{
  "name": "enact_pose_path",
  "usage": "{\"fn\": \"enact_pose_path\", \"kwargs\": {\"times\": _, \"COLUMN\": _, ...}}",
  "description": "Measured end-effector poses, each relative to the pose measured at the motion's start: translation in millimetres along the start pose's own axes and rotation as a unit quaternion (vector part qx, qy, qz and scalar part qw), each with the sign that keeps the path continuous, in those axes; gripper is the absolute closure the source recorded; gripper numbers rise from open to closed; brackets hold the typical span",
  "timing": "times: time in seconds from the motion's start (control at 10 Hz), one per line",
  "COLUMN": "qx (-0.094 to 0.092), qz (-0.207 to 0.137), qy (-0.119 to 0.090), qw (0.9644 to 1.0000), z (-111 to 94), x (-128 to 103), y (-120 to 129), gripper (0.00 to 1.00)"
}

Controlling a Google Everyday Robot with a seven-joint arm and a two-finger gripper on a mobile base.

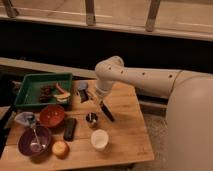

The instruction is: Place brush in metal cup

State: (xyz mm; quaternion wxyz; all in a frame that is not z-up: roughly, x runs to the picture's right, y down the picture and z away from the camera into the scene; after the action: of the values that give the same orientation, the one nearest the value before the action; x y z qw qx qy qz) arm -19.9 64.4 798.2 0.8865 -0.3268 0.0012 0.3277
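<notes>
My gripper (98, 100) hangs at the end of the white arm over the middle of the wooden table (130, 135), shut on the upper end of the brush (108, 113). The slim dark brush slants down and to the right from the fingers, with its lower end just right of the metal cup. The metal cup (91, 119) is small and shiny with a dark inside. It stands upright on the table a little below and left of the gripper. The brush is outside the cup.
A white cup (99, 139) stands in front of the metal cup. To the left are a flat black slab (70, 128), a red bowl (52, 115), a purple bowl (35, 141) with a spoon, and an orange fruit (60, 148). A green tray (31, 82) with food sits at the back left.
</notes>
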Motion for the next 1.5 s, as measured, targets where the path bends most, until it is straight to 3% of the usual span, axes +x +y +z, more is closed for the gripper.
{"fn": "enact_pose_path", "kwargs": {"times": 0.2, "qx": -0.001, "qz": -0.007, "qy": 0.009, "qw": 0.9999, "z": 13, "x": 8, "y": 11, "gripper": 1.00}}
{"fn": "enact_pose_path", "kwargs": {"times": 0.5, "qx": 0.000, "qz": 0.002, "qy": 0.013, "qw": 0.9999, "z": 25, "x": 45, "y": 17, "gripper": 1.00}}
{"fn": "enact_pose_path", "kwargs": {"times": 0.9, "qx": 0.005, "qz": 0.006, "qy": 0.009, "qw": 0.9999, "z": 26, "x": 60, "y": 19, "gripper": 1.00}}
{"fn": "enact_pose_path", "kwargs": {"times": 1.5, "qx": -0.003, "qz": -0.002, "qy": 0.008, "qw": 1.0000, "z": 43, "x": 83, "y": 30, "gripper": 1.00}}
